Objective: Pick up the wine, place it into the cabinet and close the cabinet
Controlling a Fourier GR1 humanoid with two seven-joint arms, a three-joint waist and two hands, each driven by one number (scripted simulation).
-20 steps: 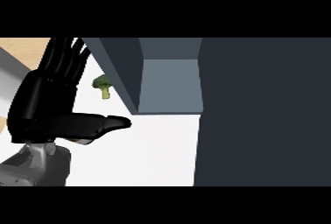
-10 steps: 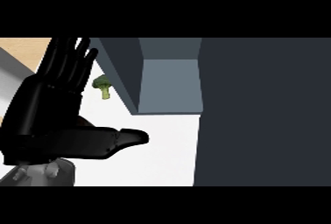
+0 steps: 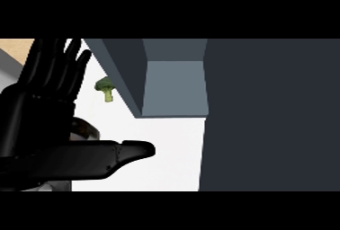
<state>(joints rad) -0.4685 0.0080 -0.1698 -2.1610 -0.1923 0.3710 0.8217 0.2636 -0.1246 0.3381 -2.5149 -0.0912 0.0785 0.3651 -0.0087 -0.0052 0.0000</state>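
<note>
We see the left hand filling the view's left, fingers straight up, thumb out, grasping nothing | right hand out of sight | wine partly hidden behind the left hand, just above the thumb | broccoli on the white counter beside the grey cabinet.
</note>
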